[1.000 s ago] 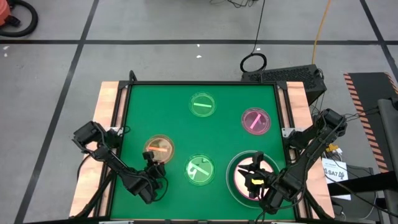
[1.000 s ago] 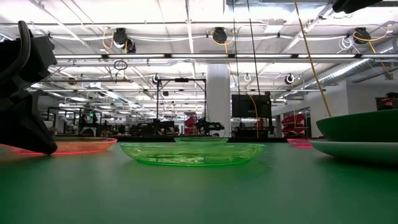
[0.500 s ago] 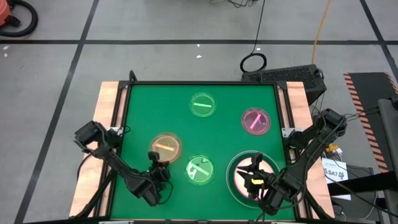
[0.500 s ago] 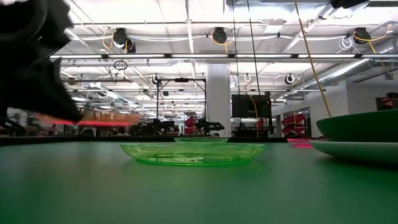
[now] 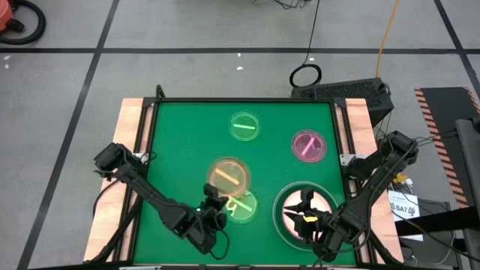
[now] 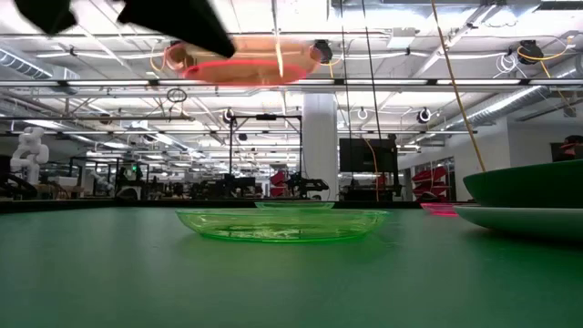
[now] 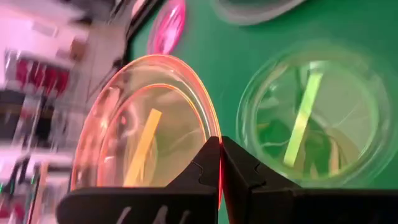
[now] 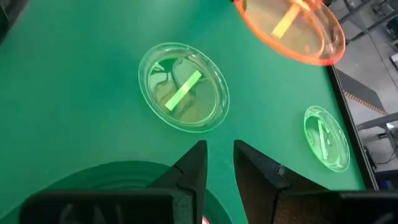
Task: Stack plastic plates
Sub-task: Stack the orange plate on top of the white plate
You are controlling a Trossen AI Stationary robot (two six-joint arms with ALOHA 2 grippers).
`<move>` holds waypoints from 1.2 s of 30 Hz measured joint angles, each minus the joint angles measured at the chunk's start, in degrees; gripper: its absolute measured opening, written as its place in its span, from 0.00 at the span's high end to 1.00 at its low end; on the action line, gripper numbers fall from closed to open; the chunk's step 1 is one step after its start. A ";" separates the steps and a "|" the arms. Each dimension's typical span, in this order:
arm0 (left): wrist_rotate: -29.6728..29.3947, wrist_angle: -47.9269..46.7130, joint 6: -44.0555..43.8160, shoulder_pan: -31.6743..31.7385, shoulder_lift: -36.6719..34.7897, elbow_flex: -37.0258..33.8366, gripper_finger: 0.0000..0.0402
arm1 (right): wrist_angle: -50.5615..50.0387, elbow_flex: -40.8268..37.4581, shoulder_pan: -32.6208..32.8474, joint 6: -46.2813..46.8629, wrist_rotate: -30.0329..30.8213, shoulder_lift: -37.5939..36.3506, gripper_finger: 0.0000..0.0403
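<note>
My left gripper (image 5: 213, 199) is shut on the small orange plate (image 5: 229, 174), which hangs in the air above the near small green plate (image 5: 240, 208), as the low view shows for orange plate (image 6: 244, 64) and green plate (image 6: 282, 223). A second small green plate (image 5: 244, 126) and a small pink plate (image 5: 308, 145) lie flat farther back. At the near right is a stack (image 5: 281, 201): a dark green plate (image 6: 528, 182) on a pale one (image 6: 519, 219), with a pink plate inside. My right gripper (image 5: 304, 217) hovers open above that stack. My left gripper pinches the orange plate's rim (image 7: 214, 134) between its two fingers (image 7: 205, 163) on the plate's near side, coming at it on a downward slant from the near side. The plate is lifted clear of the table and lies roughly level, reaching away from the fingers.
The green mat (image 5: 172, 135) ends in wooden side rails (image 5: 129, 124). Bare mat lies at the far left and in the middle between the plates. Beyond the table's far right corner stand a dark box and cables (image 5: 345, 90).
My left gripper has risen and moved toward the table's right, carrying the orange plate. The plate, on the mat a second ago, is now lifted clear and sits over the near green plate. The right arm has kept still.
</note>
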 joint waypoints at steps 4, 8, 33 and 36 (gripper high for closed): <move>7.61 10.42 14.69 1.60 -0.02 1.58 0.99 | -0.66 2.28 1.17 -0.90 -0.03 -0.02 0.81; 15.37 20.39 25.87 3.85 -0.02 1.58 0.99 | -4.89 6.29 2.87 -0.87 -0.01 -0.04 0.81; 57.07 47.39 47.37 15.46 3.16 1.56 0.99 | -34.41 10.11 8.34 26.42 -16.37 -1.72 0.81; 58.54 52.23 50.18 15.62 6.12 1.67 0.99 | -37.96 10.15 8.61 31.47 -19.73 -3.25 0.81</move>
